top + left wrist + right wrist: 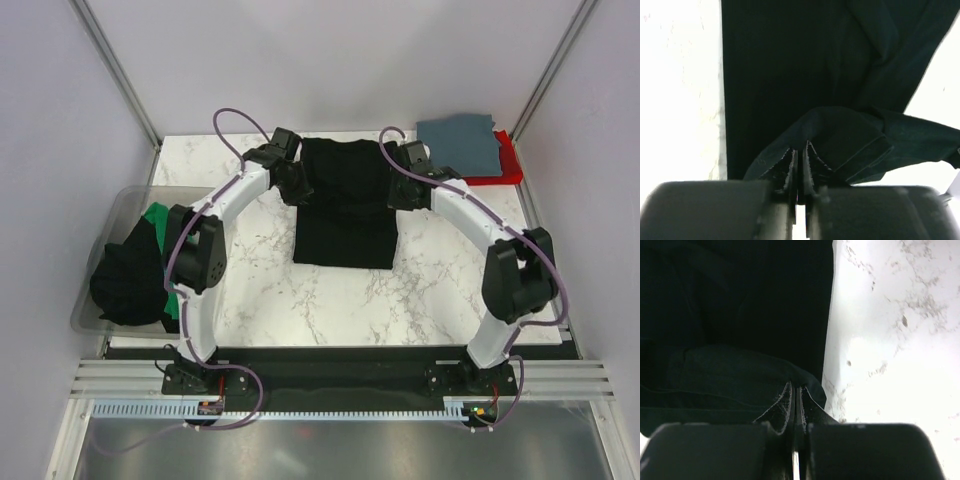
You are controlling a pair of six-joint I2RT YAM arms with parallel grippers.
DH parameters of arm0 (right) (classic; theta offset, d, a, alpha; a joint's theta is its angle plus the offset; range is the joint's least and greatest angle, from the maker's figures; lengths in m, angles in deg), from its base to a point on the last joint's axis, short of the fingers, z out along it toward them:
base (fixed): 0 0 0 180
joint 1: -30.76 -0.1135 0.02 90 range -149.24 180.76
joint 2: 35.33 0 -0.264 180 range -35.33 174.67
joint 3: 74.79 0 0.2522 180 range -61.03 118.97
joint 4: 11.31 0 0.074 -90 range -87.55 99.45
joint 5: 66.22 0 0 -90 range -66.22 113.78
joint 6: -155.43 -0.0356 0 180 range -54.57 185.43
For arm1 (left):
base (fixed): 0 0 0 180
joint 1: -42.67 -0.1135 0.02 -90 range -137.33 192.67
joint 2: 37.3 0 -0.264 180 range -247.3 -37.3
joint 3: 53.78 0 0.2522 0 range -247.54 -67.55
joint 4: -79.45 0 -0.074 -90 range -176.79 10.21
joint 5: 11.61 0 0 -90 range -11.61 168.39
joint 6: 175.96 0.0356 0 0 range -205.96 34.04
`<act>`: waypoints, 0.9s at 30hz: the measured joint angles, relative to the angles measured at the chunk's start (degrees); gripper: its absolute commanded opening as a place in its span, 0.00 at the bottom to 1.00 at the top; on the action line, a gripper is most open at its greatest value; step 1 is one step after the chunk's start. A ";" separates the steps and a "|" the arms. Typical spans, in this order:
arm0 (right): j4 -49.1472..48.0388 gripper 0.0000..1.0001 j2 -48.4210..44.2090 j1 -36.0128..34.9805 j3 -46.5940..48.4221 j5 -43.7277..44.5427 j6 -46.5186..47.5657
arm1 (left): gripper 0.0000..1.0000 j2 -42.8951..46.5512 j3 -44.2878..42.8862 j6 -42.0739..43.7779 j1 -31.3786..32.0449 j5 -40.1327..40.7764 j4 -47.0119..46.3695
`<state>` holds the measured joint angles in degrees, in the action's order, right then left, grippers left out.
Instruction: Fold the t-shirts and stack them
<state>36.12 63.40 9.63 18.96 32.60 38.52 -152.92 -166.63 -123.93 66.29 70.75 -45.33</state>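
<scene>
Top external: left hand (299, 192), right hand (401, 196) pinch black t-shirt (347, 220), arms arched.

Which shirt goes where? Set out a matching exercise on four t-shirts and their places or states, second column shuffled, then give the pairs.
Things:
1. spread black t-shirt
2. grey-blue t-shirt
3. red t-shirt
4. green t-shirt

Places or states:
A. in the clear plastic bin
B. folded, lying on another shirt at the far right corner
C. pinched at its sides by the left gripper and right gripper
D. under another shirt, only its edge showing

Pairs: 1-C, 2-B, 3-D, 4-A.
</scene>
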 measured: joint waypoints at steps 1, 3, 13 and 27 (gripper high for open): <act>-0.13 0.10 1.70 0.46 1.22 -0.20 0.04 | 0.21 -2.14 -1.90 0.28 -0.46 -0.55 0.46; 0.37 0.53 6.86 2.14 6.08 -1.46 0.09 | 0.47 -7.39 -7.45 0.57 -1.79 -2.23 1.11; 3.43 0.77 21.05 9.40 28.22 -6.54 0.90 | 0.78 -20.94 -31.04 -0.24 -10.16 -7.89 11.23; -9.11 0.65 -7.98 0.85 -14.71 -20.81 -1.11 | 0.57 17.33 22.53 0.07 -0.96 -7.96 -5.44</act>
<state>27.01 55.43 10.49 4.25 11.79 37.40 -135.58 -144.10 -123.87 65.33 62.79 -50.78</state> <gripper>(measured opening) 0.651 0.585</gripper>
